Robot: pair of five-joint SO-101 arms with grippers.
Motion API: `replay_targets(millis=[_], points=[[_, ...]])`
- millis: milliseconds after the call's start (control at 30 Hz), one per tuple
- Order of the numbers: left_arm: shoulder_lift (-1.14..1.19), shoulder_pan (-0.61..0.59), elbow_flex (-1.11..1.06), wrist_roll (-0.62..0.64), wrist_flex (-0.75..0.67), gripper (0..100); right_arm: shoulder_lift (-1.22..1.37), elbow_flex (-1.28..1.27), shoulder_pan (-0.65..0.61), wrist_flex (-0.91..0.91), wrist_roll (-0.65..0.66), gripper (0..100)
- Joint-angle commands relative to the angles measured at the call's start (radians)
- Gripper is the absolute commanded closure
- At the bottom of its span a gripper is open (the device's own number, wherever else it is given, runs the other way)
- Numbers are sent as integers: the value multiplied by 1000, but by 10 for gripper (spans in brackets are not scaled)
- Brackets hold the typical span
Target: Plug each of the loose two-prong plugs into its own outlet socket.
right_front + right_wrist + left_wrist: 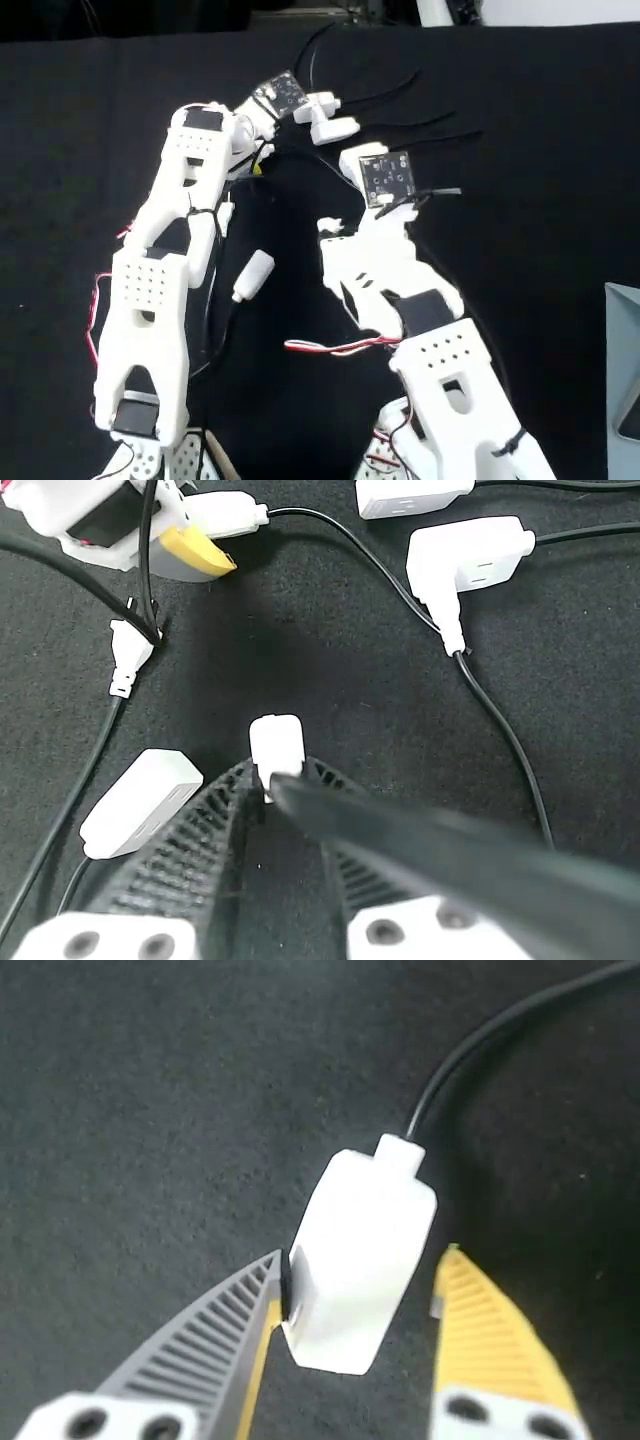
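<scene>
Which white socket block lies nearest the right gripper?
The white rectangular socket block right beside the right gripper, which grips a small white plug; the others lie farther off.

You have a black fabric cloth (pixel 80 120) spread over the whole table, wrinkle-free and matte, reaching the far edge. At your right border stands a pale blue-grey flat-sided object (pixel 620 340), cut off by the frame, with a dark patch (pixel 630 415) low on it. Beyond the cloth's far edge, a white strip (pixel 560 10) runs along the top right.
</scene>
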State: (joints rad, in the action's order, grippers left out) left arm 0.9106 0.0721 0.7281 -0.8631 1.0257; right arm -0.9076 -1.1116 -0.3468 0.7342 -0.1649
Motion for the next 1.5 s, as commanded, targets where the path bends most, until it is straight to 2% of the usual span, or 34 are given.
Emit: replay_targets(millis=[0,200,300,467,700,800,1067,1200,1333,1467], points=[[21,4,22,-15,-14,806,-18,5,11,-20,2,986],[25,4,22,-14,-3,977,-18,5,11,-20,21,986],[18,7,36,-14,75,963,-18,5,11,-20,26,986],[-37,42,96,-12,307,972,-22,5,11,-20,28,986],[-140,131,105,23,539,972,-24,5,15,-18,28,986],[-184,163,105,115,555,972,-25,5,15,-15,28,986],[-250,283,104,224,643,972,-25,10,23,-8,28,986],[-253,311,104,296,640,972,-33,36,110,-3,28,986],[-258,341,104,345,646,972,-104,94,176,114,28,986],[-261,372,105,387,647,972,-217,117,180,218,29,986]])
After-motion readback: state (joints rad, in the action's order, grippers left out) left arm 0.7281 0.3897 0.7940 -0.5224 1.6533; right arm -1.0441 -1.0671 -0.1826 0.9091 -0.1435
